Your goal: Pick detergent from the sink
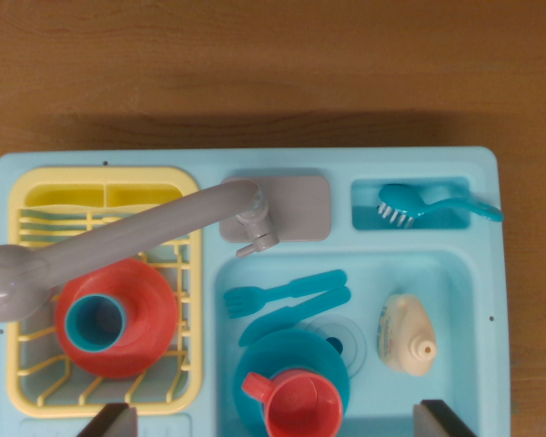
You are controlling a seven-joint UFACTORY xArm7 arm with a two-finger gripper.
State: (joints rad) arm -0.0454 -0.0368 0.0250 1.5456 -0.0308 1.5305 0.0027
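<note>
A wooden table [273, 64] with brown grain carries a light blue toy sink [491, 273]; the room beyond is not visible. The detergent [406, 333], a small cream bottle, lies flat in the basin at the sink's right side. Its long axis runs approx. up-down in the wrist view, a bit tilted, with the round cap pointing to the lower right. Left of the detergent are a teal fork [282, 293] and knife [296, 314], then a teal plate [296, 360] with a red cup [296, 405] on it. The grey faucet [118, 241] reaches over the yellow rack [105, 187]. Of the gripper [278, 421] only two dark finger tips show at the bottom edge, wide apart and holding nothing; the detergent is above them, near the right tip, not touching.
</note>
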